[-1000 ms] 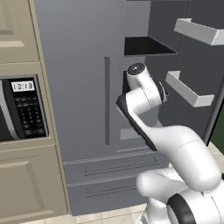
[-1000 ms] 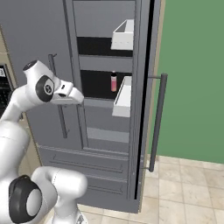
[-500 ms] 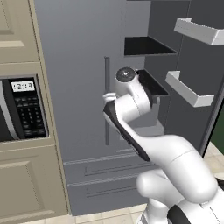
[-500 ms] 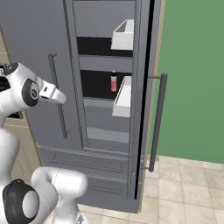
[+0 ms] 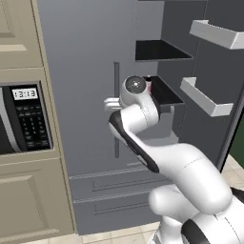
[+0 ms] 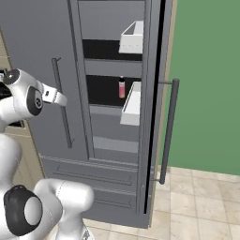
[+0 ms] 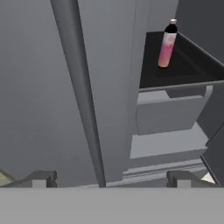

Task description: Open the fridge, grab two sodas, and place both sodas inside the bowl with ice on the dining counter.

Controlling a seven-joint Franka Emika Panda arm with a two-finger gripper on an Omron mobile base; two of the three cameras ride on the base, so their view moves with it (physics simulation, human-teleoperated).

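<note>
- On the middle shelf of the fridge [image 6: 108,56], a soda [image 6: 122,88] is seen standing upright near the shelf's front edge; it is a small pink-red bottle with a dark top, also shown in the hand view [image 7: 166,43].
- The right door [image 6: 154,93] is swung wide, so the shelves and the white door bins [image 5: 206,97] are exposed; the opening step is judged done on that side.
- The left door is shut, and its long bar handle [image 7: 81,96] runs just ahead of the gripper [image 7: 109,177].
- The fingers [image 7: 40,178] are held wide apart with nothing between them, as suits an approach before any grasp.
- The gripper is placed before the shut left door, beside the handle and apart from the soda, which lies up and to the right in the hand view.
- Whether the handle or the soda is the next aim cannot be told; for the soda, a swing into the open compartment would be needed.
- A second soda, the bowl and the dining counter cannot be placed from these views.
</note>
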